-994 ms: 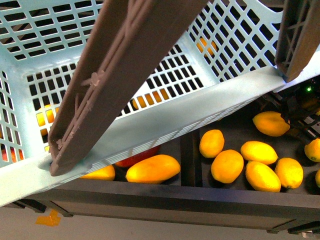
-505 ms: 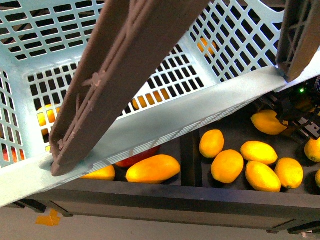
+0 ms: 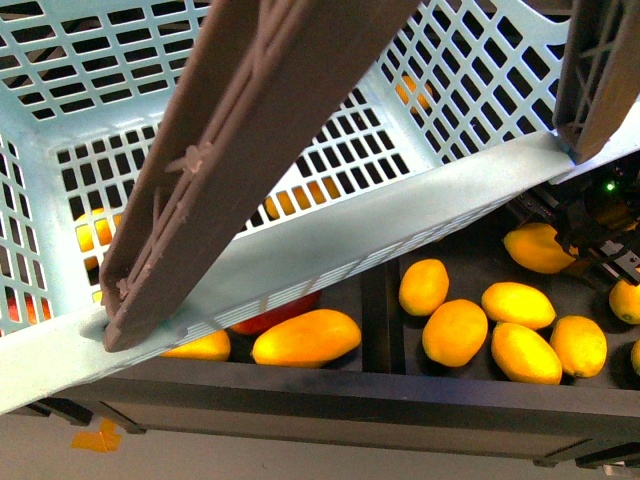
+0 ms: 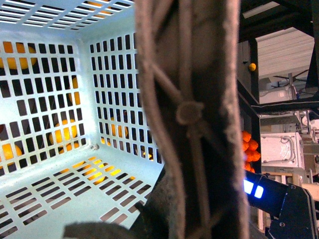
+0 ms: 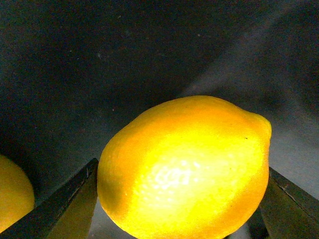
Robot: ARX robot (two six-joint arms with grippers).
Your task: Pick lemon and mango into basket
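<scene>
The basket [image 3: 420, 205] hangs tilted close to the front camera, its rim and brown handle [image 3: 250, 130] hiding much of the dark tray [image 3: 350, 400]. The mango [image 3: 305, 337] lies just under that rim. At the far right edge, partly cut off, the right hand [image 3: 590, 235] reaches down over the lemon [image 3: 535, 247], fingers [image 5: 65, 204] close against both its sides, though I cannot tell if they grip it

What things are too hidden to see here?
- Front view: the basket and its handle hide most fruit behind them.
- Front view: the right gripper is cut off by the edge.
- Right wrist view: the lemon fills its lower middle; whether the fingers squeeze it is unclear.
</scene>
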